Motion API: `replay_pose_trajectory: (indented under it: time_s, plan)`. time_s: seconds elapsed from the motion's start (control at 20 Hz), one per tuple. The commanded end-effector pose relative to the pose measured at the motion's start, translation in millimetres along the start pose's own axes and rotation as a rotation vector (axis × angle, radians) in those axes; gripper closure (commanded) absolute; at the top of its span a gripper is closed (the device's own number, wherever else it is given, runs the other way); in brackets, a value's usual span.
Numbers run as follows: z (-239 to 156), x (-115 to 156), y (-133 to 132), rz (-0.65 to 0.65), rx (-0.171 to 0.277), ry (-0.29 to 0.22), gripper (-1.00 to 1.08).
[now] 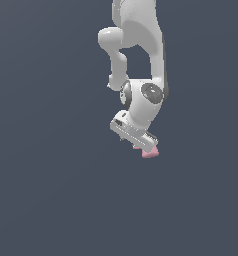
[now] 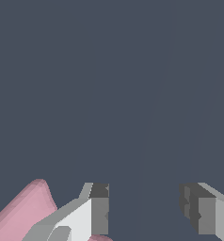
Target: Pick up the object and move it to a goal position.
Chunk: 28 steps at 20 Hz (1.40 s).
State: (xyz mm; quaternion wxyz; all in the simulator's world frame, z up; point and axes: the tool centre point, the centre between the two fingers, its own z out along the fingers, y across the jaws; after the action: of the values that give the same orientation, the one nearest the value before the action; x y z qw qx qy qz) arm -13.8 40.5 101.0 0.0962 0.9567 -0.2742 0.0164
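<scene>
Pink object (image 2: pixel 22 212) outside one finger of the parted end effector (image 2: pixel 144 212).

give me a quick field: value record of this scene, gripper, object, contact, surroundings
gripper: white gripper, fingers apart with an empty gap between them
object: small pale-pink object, at the gripper's lower edge in the exterior view
object position: beside one finger, outside the gap, not between the fingers
contact: cannot tell whether it touches the finger's outer side
grasp: none visible
surroundings: plain dark grey-blue background
</scene>
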Motion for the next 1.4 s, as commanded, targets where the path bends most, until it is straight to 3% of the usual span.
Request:
replay_pose_trajectory:
  time_s: [0.0, 0.7, 1.35]
  plan:
    - [3, -3, -3, 0.046, -0.012, 0.011, -0.20]
    - [18, -20, -18, 0.293, -0.058, 0.091, -0.20]
    - [27, -34, -31, 0.517, -0.071, 0.185, -0.20]
